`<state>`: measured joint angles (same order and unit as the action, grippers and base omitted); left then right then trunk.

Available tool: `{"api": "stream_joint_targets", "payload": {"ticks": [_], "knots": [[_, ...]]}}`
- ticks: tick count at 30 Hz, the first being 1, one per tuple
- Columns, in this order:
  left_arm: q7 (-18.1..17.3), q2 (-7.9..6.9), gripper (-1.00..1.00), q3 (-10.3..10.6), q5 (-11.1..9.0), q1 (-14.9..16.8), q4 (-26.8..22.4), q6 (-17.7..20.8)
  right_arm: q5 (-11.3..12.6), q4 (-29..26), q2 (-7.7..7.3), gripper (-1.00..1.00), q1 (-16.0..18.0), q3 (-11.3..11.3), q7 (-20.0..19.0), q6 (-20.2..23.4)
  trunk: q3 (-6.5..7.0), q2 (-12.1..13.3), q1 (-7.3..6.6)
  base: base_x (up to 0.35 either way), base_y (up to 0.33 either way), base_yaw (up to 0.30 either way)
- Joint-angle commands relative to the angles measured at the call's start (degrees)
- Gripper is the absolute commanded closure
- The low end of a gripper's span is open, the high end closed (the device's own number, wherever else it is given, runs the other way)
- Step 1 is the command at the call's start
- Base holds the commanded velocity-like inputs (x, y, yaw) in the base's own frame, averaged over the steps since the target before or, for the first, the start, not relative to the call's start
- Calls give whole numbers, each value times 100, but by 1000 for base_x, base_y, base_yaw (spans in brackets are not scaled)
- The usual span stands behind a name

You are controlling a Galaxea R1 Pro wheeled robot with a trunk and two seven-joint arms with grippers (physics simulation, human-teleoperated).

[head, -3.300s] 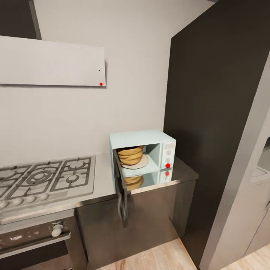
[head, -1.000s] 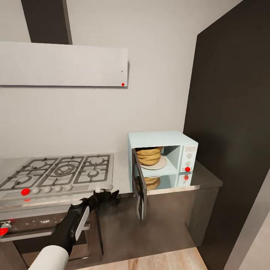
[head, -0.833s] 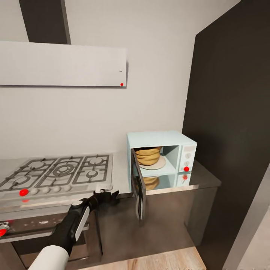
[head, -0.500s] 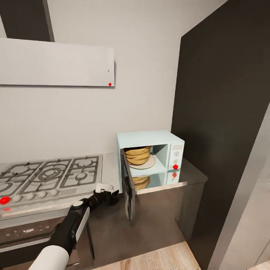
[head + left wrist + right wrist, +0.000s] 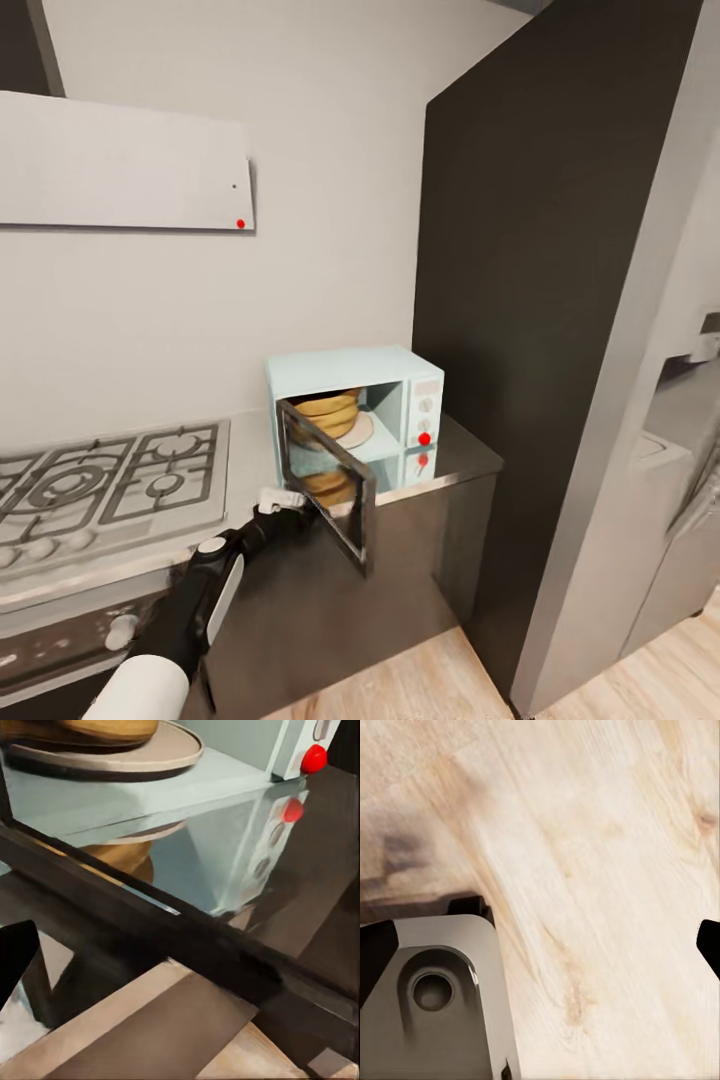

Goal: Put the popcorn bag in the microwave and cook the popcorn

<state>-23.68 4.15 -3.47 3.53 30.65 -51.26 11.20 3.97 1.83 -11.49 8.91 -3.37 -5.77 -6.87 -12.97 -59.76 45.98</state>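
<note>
One arm in the head view: the left arm is reaching forward from the near edge of the scene, black forearm with a white panel, toward the microwave door.
Left gripper (image 5: 285, 507): it is sitting at the lower near corner of the microwave door, just beside the countertop's front edge; whether its fingers are spread or closed, and whether they are touching the door, cannot be told.
Right gripper: two dark fingertips (image 5: 376, 949) are showing at opposite borders of the right wrist view, standing wide apart with nothing between them, over the wooden floor (image 5: 607, 870).
Grey robot part (image 5: 439, 997): it is lying below the right wrist camera, against the floor.
Microwave door (image 5: 328, 483): it is standing partly open, hinged at the microwave's left side, its dark glass swung out over the countertop's front edge.
Countertop (image 5: 455, 458): its grey reflective surface is carrying the microwave at the right end and is mirroring the cavity and the red light.
Gas hob (image 5: 110, 480): it is occupying the countertop's left part, near the microwave.
Microwave (image 5: 345, 372): the mint-blue box is resting near the back right corner of the countertop, a red indicator light (image 5: 424, 438) glowing on its side panel.
Popcorn bag (image 5: 326, 411): the tan sack is sitting inside the cavity on the round turntable plate (image 5: 358, 432).
Dark tall panel (image 5: 540, 300): it is rising just beside the countertop's right end.
Range hood (image 5: 125, 165): it is hanging on the back wall above the hob.
</note>
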Motion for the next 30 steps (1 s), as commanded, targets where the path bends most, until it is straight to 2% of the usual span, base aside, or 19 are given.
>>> {"api": "stream_joint_targets", "payload": {"ticks": [1, 3, 6, 8, 11, 17, 19, 21, 24, 28, 30], "knots": [[-58, 13, -100, -31, 25, 3, -2, 40, 43, 20, -2, -100, 2, -32, -39, -33, -8, -5, 1, 0, 0, -277], [-58, 62, -100, -31, 25, 3, 4, 40, 43, 20, -3, -100, 0, -32, -39, -34, -8, -5, 1, 0, 0, -277], [-58, 241, -100, -28, 37, 3, 25, 39, 50, 20, -4, -100, -3, -32, -39, -34, -8, -5, 1, 0, 0, -277], [-58, 339, -100, 77, 72, 3, 28, 38, 51, 20, -3, -100, -28, -32, -39, -34, -8, -5, 1, 0, 0, -277], [-53, 364, -100, 184, 100, 3, 25, 40, 51, 20, -10, -100, -46, -32, -39, -34, -8, -5, 1, 0, 0, -277], [-32, 367, -100, 196, 104, 3, 7, 47, 46, 20, -11, -100, -48, -32, -39, -34, -8, -5, 1, 0, 0, -277], [320, 378, -100, 197, 101, 3, 0, 48, 43, 18, -9, -100, -48, -31, -39, -34, -8, -5, 1, 0, 0, -277], [1050, 485, -100, 205, 96, 3, -16, 56, 43, 18, -7, -100, -48, -32, -39, -34, -8, -5, 1, 0, 0, -277], [1335, 554, -100, 300, 103, 3, -33, 49, 43, 11, 2, -100, -48, -28, -39, -41, -8, -5, 1, 0, 0, -114], [2285, 585, -100, 831, 80, 3, -41, 49, 37, 11, 3, -100, -48, -25, -39, -49, -8, -5, 1, 0, 0, -11], [2584, 585, -100, 1097, 58, 3, -51, 49, 34, 11, 0, -100, -48, -29, -39, -46, -8, -5, 1, 0, 0, -1]]}}
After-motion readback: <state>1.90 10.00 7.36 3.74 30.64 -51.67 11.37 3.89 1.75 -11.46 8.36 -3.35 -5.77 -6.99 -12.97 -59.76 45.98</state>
